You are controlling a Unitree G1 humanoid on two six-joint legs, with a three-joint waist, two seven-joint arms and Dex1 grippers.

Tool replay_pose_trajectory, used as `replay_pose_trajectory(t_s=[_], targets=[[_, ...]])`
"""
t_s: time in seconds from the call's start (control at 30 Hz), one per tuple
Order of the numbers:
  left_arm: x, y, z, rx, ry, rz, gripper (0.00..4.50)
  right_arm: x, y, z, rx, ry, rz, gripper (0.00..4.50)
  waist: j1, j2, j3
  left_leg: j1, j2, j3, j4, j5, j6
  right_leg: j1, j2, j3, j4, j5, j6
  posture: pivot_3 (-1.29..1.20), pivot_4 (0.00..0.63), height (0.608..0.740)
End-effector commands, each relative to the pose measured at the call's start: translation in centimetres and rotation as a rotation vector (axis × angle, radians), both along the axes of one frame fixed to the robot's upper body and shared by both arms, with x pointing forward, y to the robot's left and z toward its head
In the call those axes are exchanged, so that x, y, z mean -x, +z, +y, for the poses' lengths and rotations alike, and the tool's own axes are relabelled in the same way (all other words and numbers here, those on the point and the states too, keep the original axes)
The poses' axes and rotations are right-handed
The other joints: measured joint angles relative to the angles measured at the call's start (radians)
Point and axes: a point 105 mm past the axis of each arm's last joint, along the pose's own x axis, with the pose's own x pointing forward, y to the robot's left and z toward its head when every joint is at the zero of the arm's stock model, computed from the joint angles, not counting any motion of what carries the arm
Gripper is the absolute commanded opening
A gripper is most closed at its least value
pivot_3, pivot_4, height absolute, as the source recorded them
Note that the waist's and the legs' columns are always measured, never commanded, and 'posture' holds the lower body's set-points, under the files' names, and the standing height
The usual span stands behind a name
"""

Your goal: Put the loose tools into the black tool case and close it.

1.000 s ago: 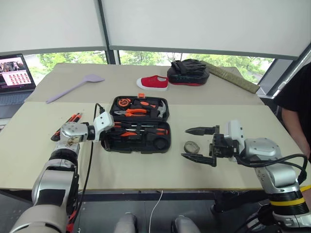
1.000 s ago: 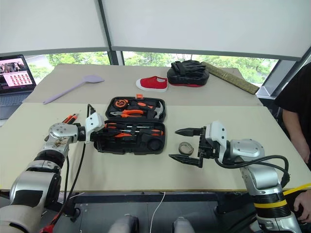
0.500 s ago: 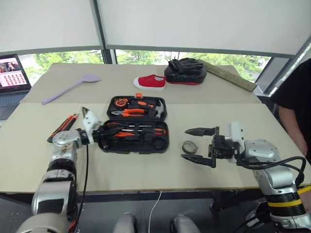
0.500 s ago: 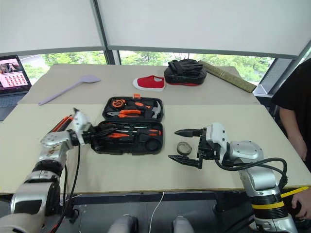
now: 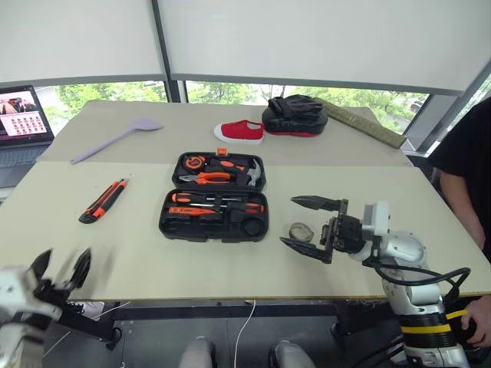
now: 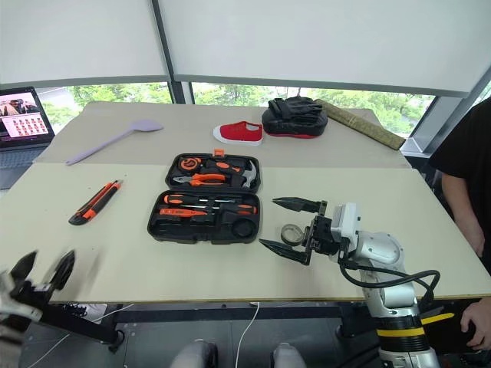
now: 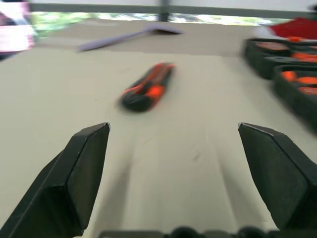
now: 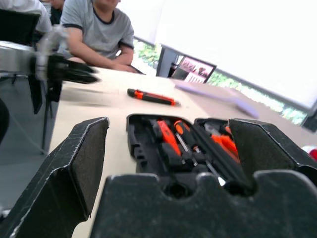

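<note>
The black tool case (image 5: 215, 203) lies open mid-table, both halves holding orange-and-black tools in their recesses. An orange-and-black utility knife (image 5: 103, 200) lies loose on the table to its left and shows ahead in the left wrist view as well (image 7: 148, 92). A small grey tape roll (image 5: 299, 230) sits just right of the case. My right gripper (image 5: 288, 221) hovers open beside the roll, pointing left toward the case (image 8: 193, 144). My left gripper (image 5: 60, 270) is open and empty at the table's near-left edge, well short of the knife.
At the back lie a red shoe (image 5: 239, 130), a black padded mitt (image 5: 295, 115) and a lilac spoon (image 5: 115, 138). A laptop (image 5: 23, 123) stands far left. One person (image 5: 468, 169) is at the right edge; another (image 8: 94, 29) sits beyond the table's left side.
My left gripper has pulled away from the case's left end, back to the near-left table edge, and gone from shut to open. The right gripper has stayed in place.
</note>
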Motion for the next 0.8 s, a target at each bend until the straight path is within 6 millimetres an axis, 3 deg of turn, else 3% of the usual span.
replay_pose_trajectory(t_s=[0.03,0.1,0.23,0.4,0.47,0.57,0.67,0.8], targets=[[2.4,1.1,1.7,-0.018,0.148,-0.028,4.48,-0.3,0.6,0.0,-0.031,-0.027,-0.038,4.5,0.001,-0.001,-0.001,0.001,0.0,0.0,0.0,0.0,0.0,-0.001,0.0,0.0,0.0,0.0,0.0,0.0,0.15,0.74],[2.6,0.6,1.7,0.014,0.15,0.0,4.48,-0.3,0.5,0.3,-0.029,-0.013,-0.037,4.5,0.002,-0.001,-0.001,0.001,0.0,0.0,0.0,0.0,0.0,-0.001,0.001,0.0,0.0,-0.001,0.0,0.0,0.15,0.74],[0.0,1.3,2.0,0.026,0.095,0.064,4.48,-0.5,0.8,0.9,-0.012,0.021,-0.048,4.5,0.004,-0.001,-0.001,0.001,0.0,0.0,0.0,0.0,0.0,-0.001,0.001,0.0,0.0,-0.001,-0.001,0.0,0.15,0.74],[-5.5,3.4,2.4,0.02,-0.051,0.13,4.48,-0.3,1.4,2.1,-0.017,0.054,-0.059,4.5,0.005,-0.002,-0.001,0.002,0.002,0.0,0.0,0.0,-0.001,-0.001,0.001,-0.001,0.001,-0.001,-0.003,0.0,0.15,0.74],[-8.1,3.9,2.8,0.009,-0.044,0.237,4.48,-0.2,1.6,2.5,-0.019,0.063,-0.068,4.5,0.003,-0.002,-0.002,0.002,0.001,0.0,0.0,0.001,0.0,0.0,0.002,-0.001,0.002,-0.001,-0.003,0.0,0.15,0.74],[-11.9,5.2,2.0,0.003,-0.082,0.312,4.48,-0.5,2.1,2.8,-0.051,0.035,-0.094,4.5,0.004,-0.002,-0.002,0.001,0.001,0.0,-0.001,0.005,0.007,0.0,0.003,-0.001,0.002,0.003,0.002,0.0,0.15,0.74],[-15.3,4.9,1.7,0.05,-0.098,0.384,4.48,-0.9,1.8,3.4,-0.05,0.036,-0.088,4.5,0.004,-0.002,-0.002,0.0,0.001,0.0,-0.002,0.005,0.006,-0.001,0.003,-0.001,0.002,0.003,0.002,0.0,0.15,0.74],[-17.5,4.1,1.9,0.048,-0.098,0.476,4.48,-1.5,2.0,3.4,-0.062,-0.012,-0.092,4.5,-0.009,-0.003,-0.002,-0.001,0.001,0.0,-0.002,0.005,0.006,-0.001,0.004,0.0,0.002,0.003,0.003,0.0,0.15,0.74]])
